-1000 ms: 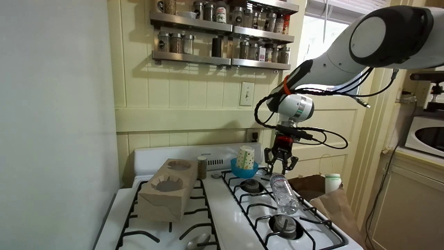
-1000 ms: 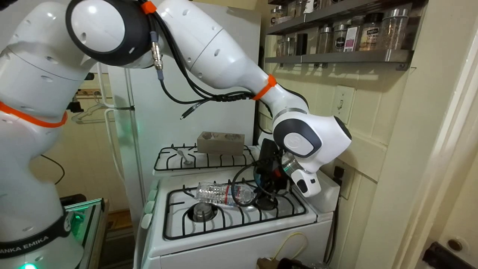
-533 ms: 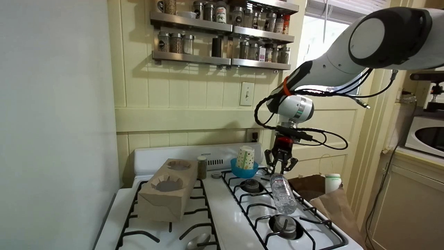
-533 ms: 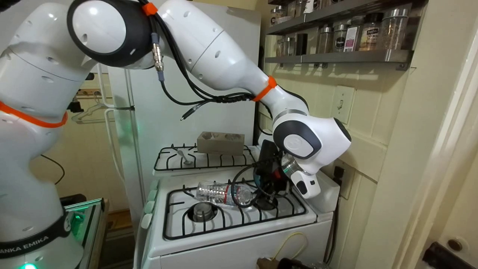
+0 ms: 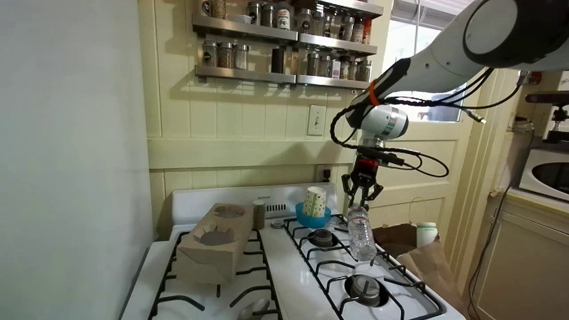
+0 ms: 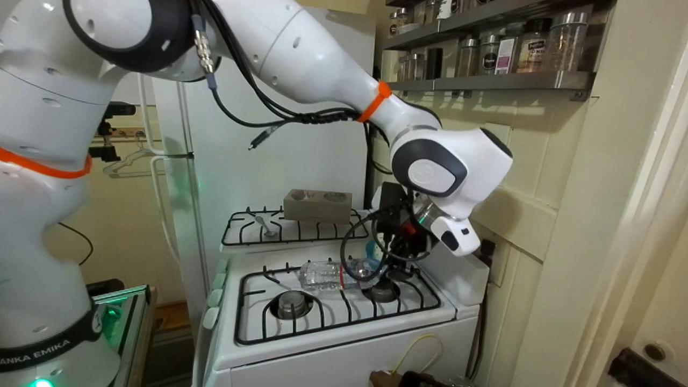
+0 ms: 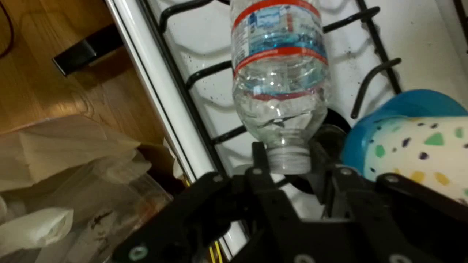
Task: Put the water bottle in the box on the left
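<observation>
The water bottle [image 5: 361,238] is clear plastic, with a red-and-blue label in the wrist view [image 7: 280,40]. My gripper [image 5: 358,205] is shut on its white cap and neck; the fingertips sit on both sides of the cap in the wrist view [image 7: 287,160]. The bottle hangs tilted above the right-hand stove grate, base toward the stove's front; I cannot tell whether its base touches the grate. It also shows in an exterior view [image 6: 322,275], partly behind cables. The tan box [image 5: 209,262], with two round openings on top, stands on the left-hand grate, also seen in an exterior view [image 6: 317,208].
A blue bowl [image 5: 313,221] with a patterned cup [image 5: 314,202] stands at the stove's back, close beside my gripper. A spice jar [image 5: 258,214] stands near the box's back end. A spoon [image 5: 254,309] lies on the left grate. A paper bag [image 5: 429,258] stands beyond the stove's right edge.
My gripper and arm have risen, and the bottle has come up with them. Its base has swung toward the stove's back, so it hangs steeper. The box has not moved.
</observation>
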